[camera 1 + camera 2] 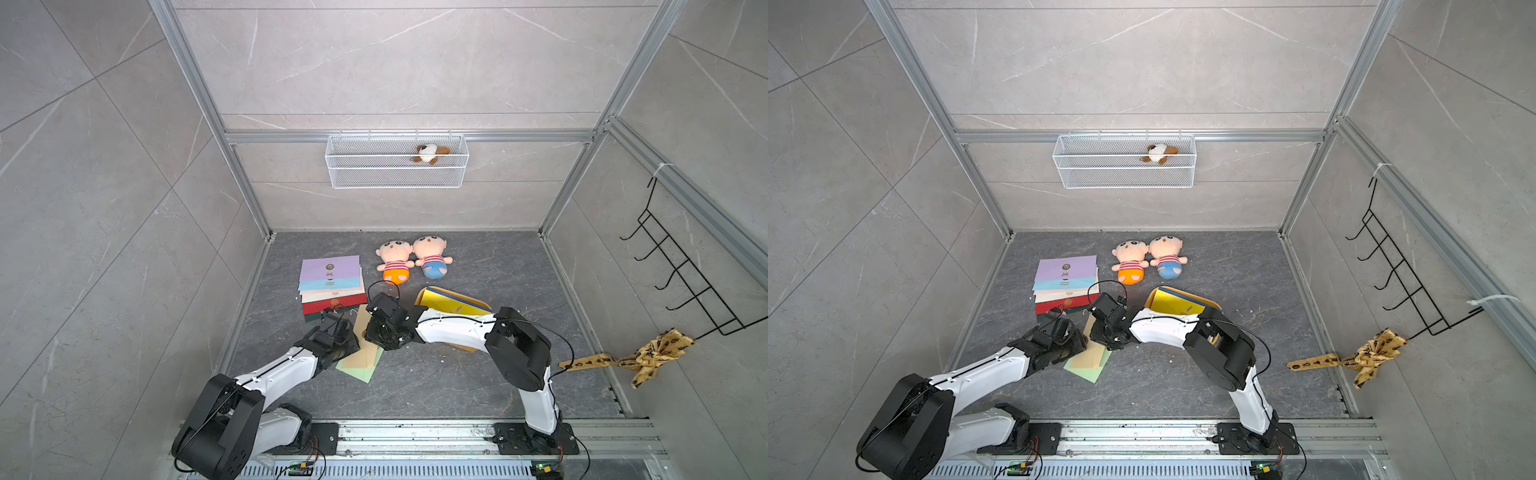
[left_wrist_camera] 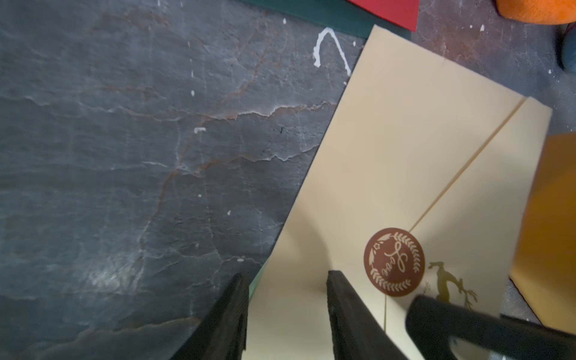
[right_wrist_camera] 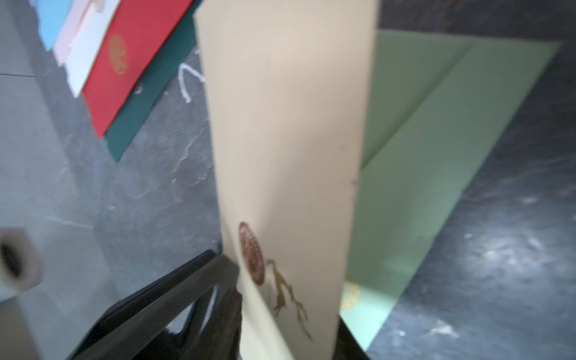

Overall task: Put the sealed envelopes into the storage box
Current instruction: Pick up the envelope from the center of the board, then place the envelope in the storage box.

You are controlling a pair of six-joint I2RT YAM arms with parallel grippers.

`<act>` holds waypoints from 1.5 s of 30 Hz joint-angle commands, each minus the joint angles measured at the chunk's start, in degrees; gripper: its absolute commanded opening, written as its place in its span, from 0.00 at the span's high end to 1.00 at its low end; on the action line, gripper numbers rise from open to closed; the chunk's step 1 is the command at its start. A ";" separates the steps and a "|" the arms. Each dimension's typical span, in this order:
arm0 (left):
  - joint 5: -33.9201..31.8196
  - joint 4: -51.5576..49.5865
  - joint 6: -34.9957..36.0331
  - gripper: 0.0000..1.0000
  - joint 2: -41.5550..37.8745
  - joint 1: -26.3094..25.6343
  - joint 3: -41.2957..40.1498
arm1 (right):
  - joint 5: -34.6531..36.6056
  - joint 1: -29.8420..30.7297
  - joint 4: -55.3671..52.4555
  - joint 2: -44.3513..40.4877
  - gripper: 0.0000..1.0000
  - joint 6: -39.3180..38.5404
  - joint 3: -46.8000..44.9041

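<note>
A cream envelope (image 1: 360, 319) with a brown round seal (image 2: 394, 261) lies slanted between my two grippers, partly over a pale green envelope (image 1: 362, 372). My left gripper (image 2: 286, 311) is partly closed, one finger on the cream envelope (image 2: 405, 156) and the other just off its edge. My right gripper (image 3: 290, 327) has its jaws apart, and the cream envelope (image 3: 290, 124) slants through the gap beside the seal. More sealed envelopes (image 1: 330, 274) lie stacked at the back left: lilac, blue, cream, red, dark green. The mustard storage box (image 1: 457, 296) sits partly under my right arm and holds yellow and navy envelopes.
Two plush dolls (image 1: 395, 262) (image 1: 432, 257) lie behind the work area. A white wire basket (image 1: 397, 162) with a small plush hangs on the back wall. A black hook rack (image 1: 681, 274) and a yellow cloth (image 1: 648, 353) are on the right wall.
</note>
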 commanded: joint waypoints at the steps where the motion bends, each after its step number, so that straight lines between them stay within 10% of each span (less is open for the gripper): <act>1: 2.19 -4.70 -1.03 0.53 0.93 -0.35 -1.92 | -3.27 0.33 6.05 -3.73 0.61 2.66 -0.99; 17: 1.14 -5.75 -1.26 0.49 -3.20 -0.35 -1.70 | 0.14 0.34 -1.46 -2.65 1.00 -6.16 1.96; 37: -3.82 -17.63 -1.43 0.37 -17.36 -0.35 7.33 | 6.91 -15.61 -57.91 -19.87 1.00 -81.99 30.04; 45: -3.71 -17.66 -1.03 0.37 -16.97 -0.35 7.41 | 17.06 -17.92 -68.77 -15.88 1.00 -95.16 29.55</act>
